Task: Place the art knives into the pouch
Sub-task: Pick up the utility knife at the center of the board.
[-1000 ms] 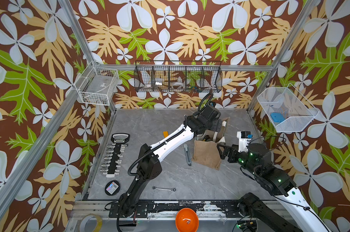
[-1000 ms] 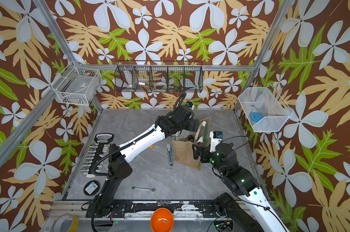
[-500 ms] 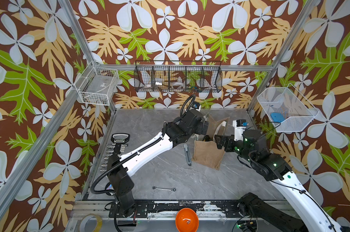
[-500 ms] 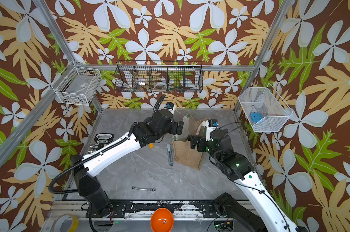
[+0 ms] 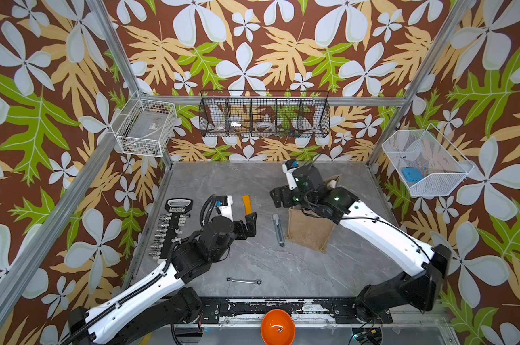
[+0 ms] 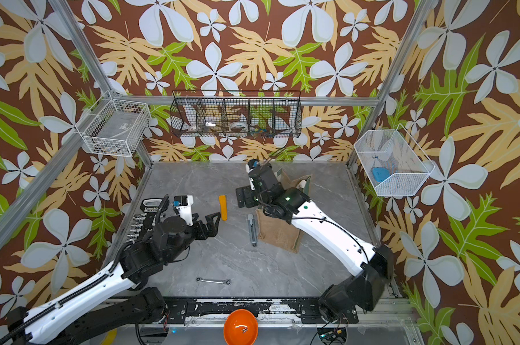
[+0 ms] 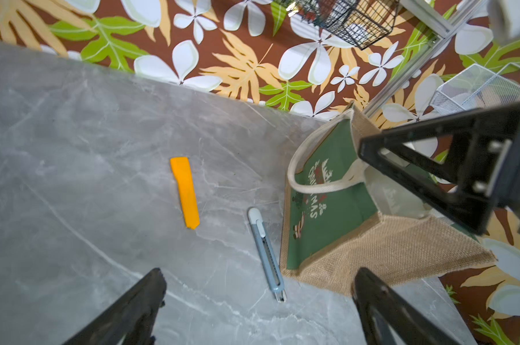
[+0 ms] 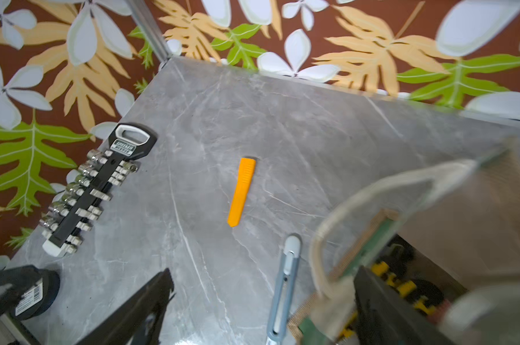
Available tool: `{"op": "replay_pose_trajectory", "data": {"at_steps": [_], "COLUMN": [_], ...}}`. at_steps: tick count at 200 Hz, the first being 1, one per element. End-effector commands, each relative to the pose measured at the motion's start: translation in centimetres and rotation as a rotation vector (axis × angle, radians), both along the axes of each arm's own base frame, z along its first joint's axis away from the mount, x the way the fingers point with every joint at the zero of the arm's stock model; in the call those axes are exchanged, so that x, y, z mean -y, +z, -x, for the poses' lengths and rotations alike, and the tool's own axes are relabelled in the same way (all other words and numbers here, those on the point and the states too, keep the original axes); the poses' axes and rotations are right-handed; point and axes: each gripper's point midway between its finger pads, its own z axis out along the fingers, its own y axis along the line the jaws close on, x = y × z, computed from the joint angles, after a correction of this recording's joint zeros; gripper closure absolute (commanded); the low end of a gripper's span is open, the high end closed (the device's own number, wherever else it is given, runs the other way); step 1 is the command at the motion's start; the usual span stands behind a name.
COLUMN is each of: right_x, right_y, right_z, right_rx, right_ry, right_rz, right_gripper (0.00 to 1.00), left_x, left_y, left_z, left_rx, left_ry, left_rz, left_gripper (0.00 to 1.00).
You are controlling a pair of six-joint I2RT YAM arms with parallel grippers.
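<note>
Step in hand, as I read it, is pre-grasp: nothing picked up yet. The slim grey-blue art knife (image 5: pixel 278 228) lies flat near the centre of the grey marble-look counter (image 5: pixel 217 185). The tan jute pouch with the green Christmas panel (image 7: pixel 327 215) stands just beside it at 3 o'clock, mouth up.

Left gripper (image 5: pixel 248 225) hovers at 9 o'clock of the knife, jaws wide apart and empty. Right gripper (image 5: pixel 279 198) is over the counter left of the pouch, at 12 o'clock of the knife. Its jaws are spread wide with nothing between them, nothing clamped (looks like it's passing the pouch on its way left).

Next move, I'd say: right drops onto the orange wedge across its narrow width. It's a thin, flat body, so the jaws need to come down close to the counter.

Also around:
- Orange plastic wedge (image 5: pixel 246 204) at 11 o'clock of the knife.
- Black socket rail (image 5: pixel 172 230) at the 9 o'clock edge.
- Small wrench (image 5: pixel 244 281) at 6.
- Floral-papered walls with wire baskets at 10, 12 and 2.
</note>
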Motion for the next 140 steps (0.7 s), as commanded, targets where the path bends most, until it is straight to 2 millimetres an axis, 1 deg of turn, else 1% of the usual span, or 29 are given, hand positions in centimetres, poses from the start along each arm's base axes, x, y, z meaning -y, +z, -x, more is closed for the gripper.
{"op": "replay_pose_trajectory", "data": {"at_steps": [1,10,24,43,55,92,140], "right_x": [-3.5,-5.2,-7.4,-9.4,-10.2,-10.9,-11.5], "right_y": [-1.6,-2.8,-4.7,-7.5,-9.0,-13.4,-17.8], "right_z": [-0.9,-1.3,-2.0,-3.0,-3.8,-6.1,-8.3], "right_rx": [-0.023,-0.049,-0.091,-0.148,-0.164,-0.180,-0.177], "right_ry": [0.062,0.087,0.117,0.126,0.118,0.062,0.007], "right_rz": [0.029,0.035,0.038,0.043,0.053,0.114,0.173], "right_gripper": [0.07,0.09,0.11,0.15,0.16,0.18,0.25], "left_x": [-2.4,-3.2,-4.0,-4.3,-4.4,-4.2,-3.7], "left_y": [-2.2,-3.0,-3.6,-4.0,-4.3,-4.8,-5.0], "left_z": [1.2,1.8,2.5,3.2,3.5,3.8,3.6], "left_rx": [-0.057,-0.070,-0.078,-0.081,-0.088,-0.117,-0.132], "left_ry": [0.083,0.098,0.106,0.094,0.089,0.070,0.057], "left_rz": [0.046,0.052,0.079,0.116,0.122,0.099,0.077], "left_gripper": [0.00,0.00,0.00,0.00,0.00,0.00,0.00]}}
